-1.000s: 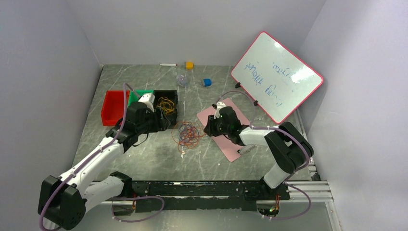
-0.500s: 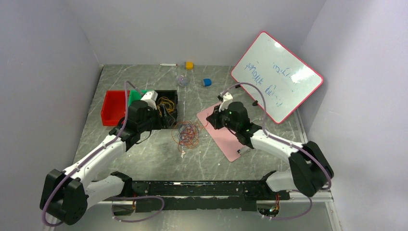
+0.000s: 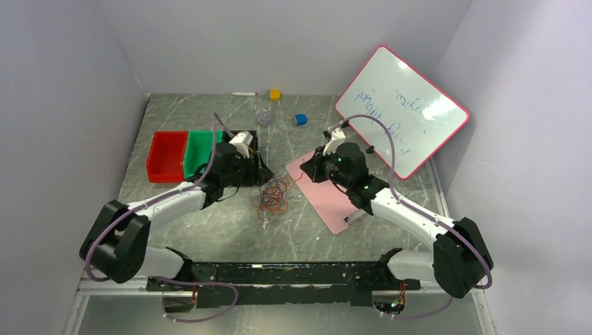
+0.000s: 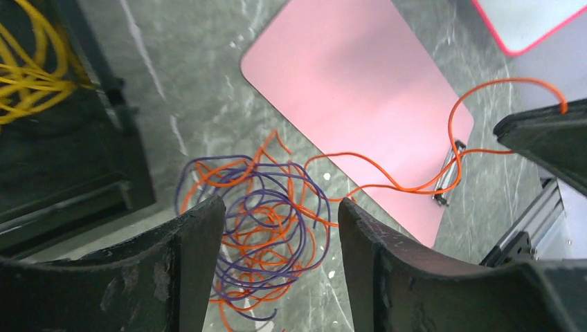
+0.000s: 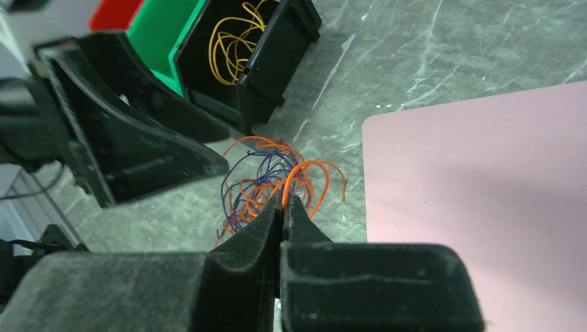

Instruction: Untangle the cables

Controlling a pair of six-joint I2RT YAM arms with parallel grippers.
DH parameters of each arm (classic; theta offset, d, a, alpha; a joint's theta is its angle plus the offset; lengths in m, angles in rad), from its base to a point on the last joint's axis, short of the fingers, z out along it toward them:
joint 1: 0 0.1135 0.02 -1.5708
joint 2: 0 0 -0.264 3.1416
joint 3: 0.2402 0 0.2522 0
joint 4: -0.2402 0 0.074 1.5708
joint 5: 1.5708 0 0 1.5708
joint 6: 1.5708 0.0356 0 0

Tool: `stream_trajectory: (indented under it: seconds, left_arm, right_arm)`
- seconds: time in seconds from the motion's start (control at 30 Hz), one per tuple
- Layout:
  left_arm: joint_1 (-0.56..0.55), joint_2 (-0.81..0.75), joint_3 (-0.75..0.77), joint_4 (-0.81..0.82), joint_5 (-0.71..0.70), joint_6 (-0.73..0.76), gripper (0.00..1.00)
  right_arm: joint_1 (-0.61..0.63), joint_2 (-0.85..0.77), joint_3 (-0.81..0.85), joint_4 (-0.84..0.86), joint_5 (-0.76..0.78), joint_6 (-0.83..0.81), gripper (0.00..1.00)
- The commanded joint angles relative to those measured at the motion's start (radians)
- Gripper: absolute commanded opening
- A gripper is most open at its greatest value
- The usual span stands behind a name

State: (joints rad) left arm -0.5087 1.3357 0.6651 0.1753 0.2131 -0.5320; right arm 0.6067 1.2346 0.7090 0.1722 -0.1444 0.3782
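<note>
**Knot's probably gonna drag**

From above: the tangle of thin orange and purple cables (image 3: 274, 194) lies beside a flat pink mat (image 3: 329, 202).

Left wrist: the left gripper (image 4: 280, 214) gapes over it, empty.

Right wrist: the right gripper (image 5: 285, 204) is clamped on one orange wire (image 5: 308, 169). If it pulls with nothing pinning the heap, I'd bet the loops tighten.

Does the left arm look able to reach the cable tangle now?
Probably yes: the left gripper hangs open over the tangle, nothing between; the right gripper pinches one orange cable aside.
</note>
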Motion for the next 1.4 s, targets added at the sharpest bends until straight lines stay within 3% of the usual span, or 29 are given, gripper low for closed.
stream_trajectory:
  seconds: [0.0,0.33,0.57,0.97,1.37]
  left_arm:
    - [-0.058,0.060,0.017,0.121,-0.012,-0.007,0.65]
    - [-0.191,0.328,0.113,0.113,-0.119,0.018,0.62]
    - [-0.230,0.414,0.108,0.116,-0.178,0.003,0.55]
    - [-0.265,0.423,0.084,0.086,-0.245,-0.006,0.49]
    - [-0.279,0.413,0.054,0.079,-0.274,-0.013,0.40]
  right_arm:
    - [-0.004,-0.022,0.027,0.000,0.016,0.084,0.00]
    - [-0.005,-0.082,0.099,-0.053,0.028,0.065,0.00]
    - [-0.004,-0.188,0.179,-0.138,0.112,0.008,0.00]
    - [-0.006,-0.266,0.444,-0.258,0.246,-0.147,0.00]
    - [-0.005,-0.292,0.641,-0.240,0.342,-0.285,0.00]
